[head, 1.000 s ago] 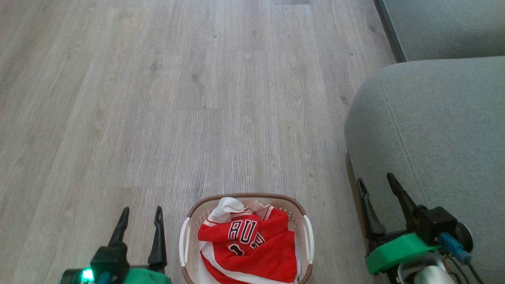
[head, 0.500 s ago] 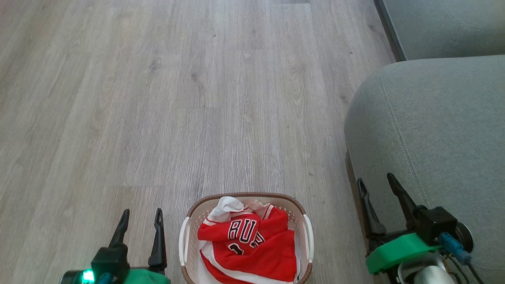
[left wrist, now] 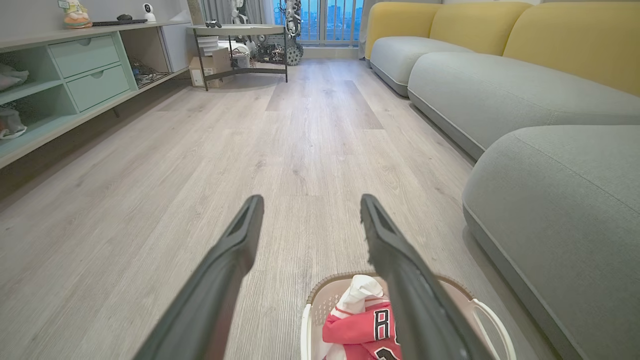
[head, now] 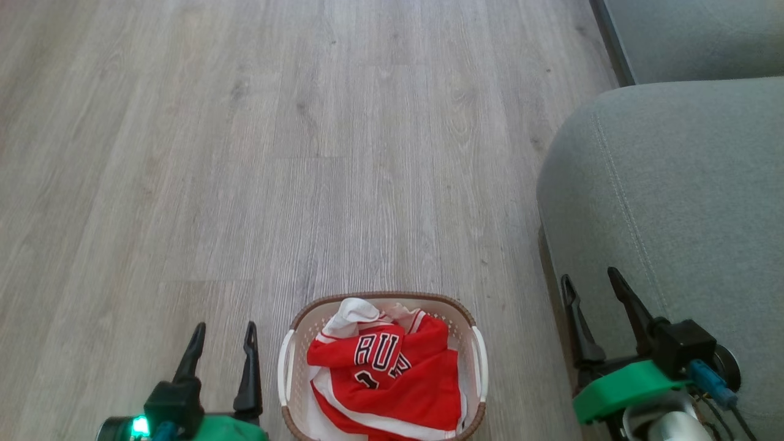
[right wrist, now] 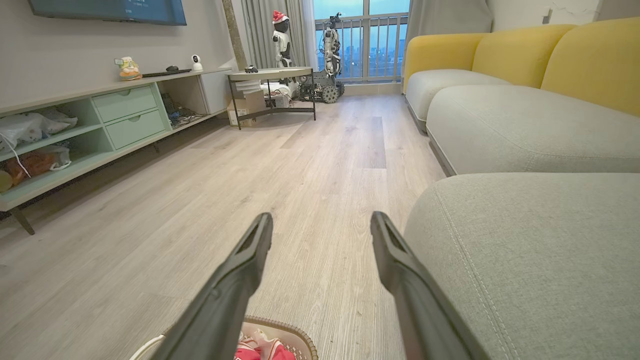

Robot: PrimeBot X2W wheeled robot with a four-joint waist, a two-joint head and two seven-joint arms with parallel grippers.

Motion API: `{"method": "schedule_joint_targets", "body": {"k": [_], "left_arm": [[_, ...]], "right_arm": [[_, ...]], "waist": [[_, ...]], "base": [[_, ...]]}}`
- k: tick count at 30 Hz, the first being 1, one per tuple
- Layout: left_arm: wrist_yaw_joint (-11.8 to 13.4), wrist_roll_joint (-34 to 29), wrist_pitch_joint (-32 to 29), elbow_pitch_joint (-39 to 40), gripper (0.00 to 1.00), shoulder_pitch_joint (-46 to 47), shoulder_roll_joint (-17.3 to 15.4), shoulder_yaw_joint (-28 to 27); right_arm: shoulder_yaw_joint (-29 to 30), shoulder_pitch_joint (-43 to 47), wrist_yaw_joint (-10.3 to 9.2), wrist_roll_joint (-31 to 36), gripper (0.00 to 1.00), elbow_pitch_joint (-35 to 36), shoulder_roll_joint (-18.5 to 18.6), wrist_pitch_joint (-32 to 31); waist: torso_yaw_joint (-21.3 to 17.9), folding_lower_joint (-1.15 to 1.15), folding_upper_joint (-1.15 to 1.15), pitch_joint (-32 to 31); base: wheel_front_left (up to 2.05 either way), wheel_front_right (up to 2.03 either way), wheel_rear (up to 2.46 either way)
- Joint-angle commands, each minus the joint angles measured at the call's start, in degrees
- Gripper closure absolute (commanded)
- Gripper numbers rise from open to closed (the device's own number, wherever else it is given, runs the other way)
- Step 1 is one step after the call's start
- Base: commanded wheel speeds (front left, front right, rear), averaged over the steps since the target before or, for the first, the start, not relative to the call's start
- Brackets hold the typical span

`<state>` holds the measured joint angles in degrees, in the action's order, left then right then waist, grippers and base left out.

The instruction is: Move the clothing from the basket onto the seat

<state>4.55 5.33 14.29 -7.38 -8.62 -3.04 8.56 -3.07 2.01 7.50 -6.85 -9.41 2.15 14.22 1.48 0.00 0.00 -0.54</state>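
The basket [head: 383, 295] stands on the pale wood-look floor [head: 245, 153] at the bottom middle of the head view. The clothing [head: 392, 386] lies crumpled inside it: shiny red fabric with white trim, a white fold poking up near the far rim, and black letters [head: 380, 356] outlined in white facing up (only part of the word can be read, the rest is lost in the folds). All the red fabric that shows is inside the basket. The seat [head: 674, 184] rises to the basket's right, near it but apart, with its rounded edge and stitched seam toward the floor. The left gripper [head: 224, 327] sits just left of the basket without touching it. Its two dark fingers are spread wide and point up the view with bare floor between them, so it holds nothing. The right gripper [head: 588, 275] sits to the basket's right, in front of the seat's near side, its fingers likewise wide apart and empty. In the left wrist view the basket and a patch of red and white cloth show low down, partly behind the right-hand finger. In the right wrist view the seat lies beside the right-hand finger and the basket's brown rim shows at the bottom edge. A second grey cushion [head: 692, 37] lies beyond the seat, with yellow backrests [right wrist: 590, 60] behind it.
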Motion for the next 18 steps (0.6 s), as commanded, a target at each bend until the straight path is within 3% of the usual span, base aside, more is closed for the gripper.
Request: {"method": "schedule_joint_targets", "body": {"k": [1, 9, 18], "left_arm": [[-0.05, -0.01, 0.71, 1.51, 0.0, 2.96, 0.15, -1.47], [-1.11, -1.1, 0.71, -0.45, 0.0, 5.96, 0.16, 0.38], [-2.32, -3.45, 0.71, -6.34, 0.0, 14.55, 0.16, 3.01]], "right_arm": [[-0.98, -2.0, -0.01, 0.21, 0.0, 2.18, 0.73, 0.78], [-0.02, -3.74, -0.01, 0.54, 0.0, 3.35, 0.73, 0.78], [2.59, -9.83, -0.01, 1.09, 0.0, 5.94, 0.73, 0.78]], "waist": [[0.01, 0.0, 0.0, 0.31], [-0.11, 0.0, 0.0, 4.79], [-0.87, 0.0, 0.0, 16.56]], "base": [[0.0, 0.0, 0.0], [0.0, 0.0, 0.0], [0.0, 0.0, 0.0]]}}
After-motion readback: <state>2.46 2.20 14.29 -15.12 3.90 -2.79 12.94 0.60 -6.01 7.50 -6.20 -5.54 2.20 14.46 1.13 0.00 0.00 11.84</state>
